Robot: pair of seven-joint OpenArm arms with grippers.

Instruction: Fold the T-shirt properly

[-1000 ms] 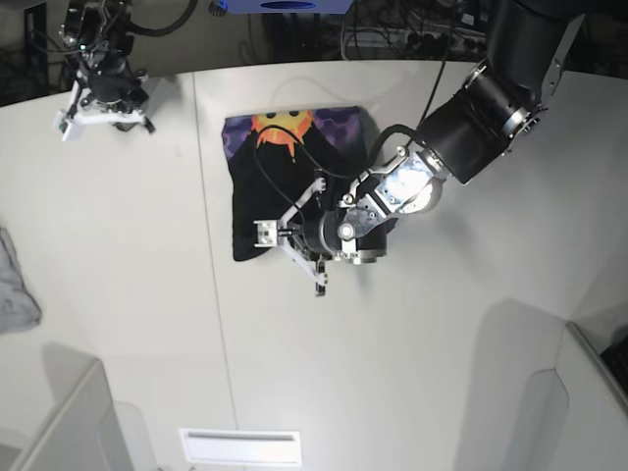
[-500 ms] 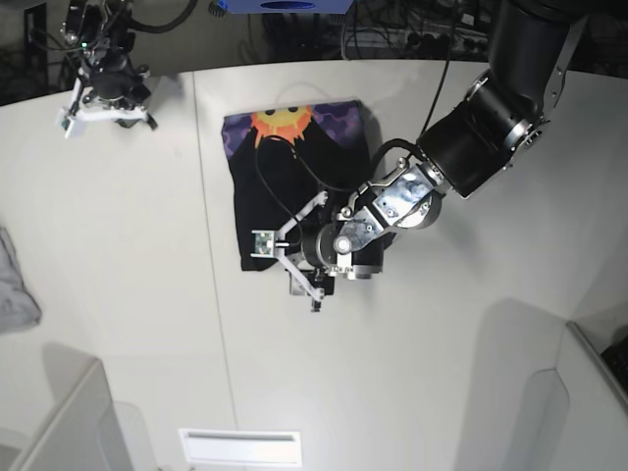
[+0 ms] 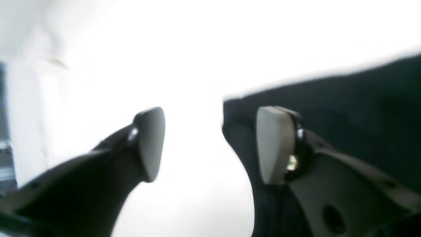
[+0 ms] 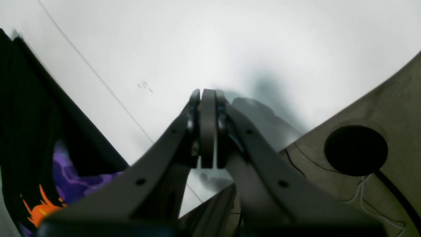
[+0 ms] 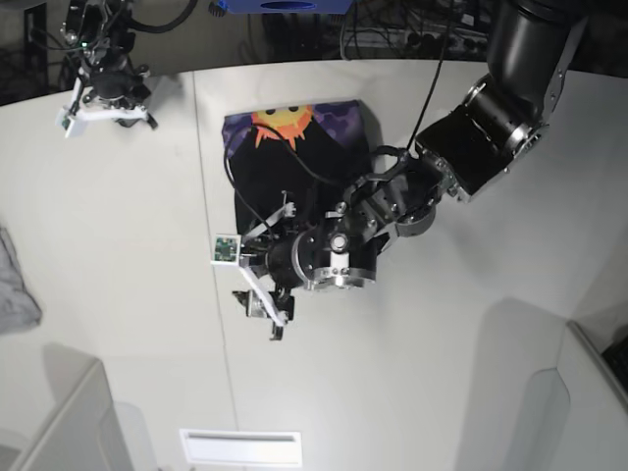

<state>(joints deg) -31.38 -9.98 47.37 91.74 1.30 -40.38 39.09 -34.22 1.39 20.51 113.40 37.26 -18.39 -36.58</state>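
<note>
On the white table (image 5: pixel 118 294), the T-shirt (image 5: pixel 294 177) lies folded into a compact dark block, its sun print and purple clouds showing along the far edge, the near corner just under my left arm (image 5: pixel 491 118). My left claw (image 5: pixel 250 280) hangs high over that near corner with its jaws spread. In the left wrist view one pad (image 3: pixel 274 141) sits over the black cloth while the other pad (image 3: pixel 149 141) is out over bare table, and nothing lies between them. I judge the fold close to finished, with this corner the part in question.

My right claw (image 5: pixel 103 93) is parked well apart at the far edge of the table, pressed together and empty. The right wrist view shows the two fingers flat against each other with only table beyond them and the shirt's printed end off to the side.

The risk from here is mine. The inner pad is so far above the hem that no sideways drift could snag the top layer and drag the stack open, or peel the corner back. If I close at this spot I would pinch only air. A small grey cloth (image 5: pixel 15 285) lies at the table's edge, clear of all this.
</note>
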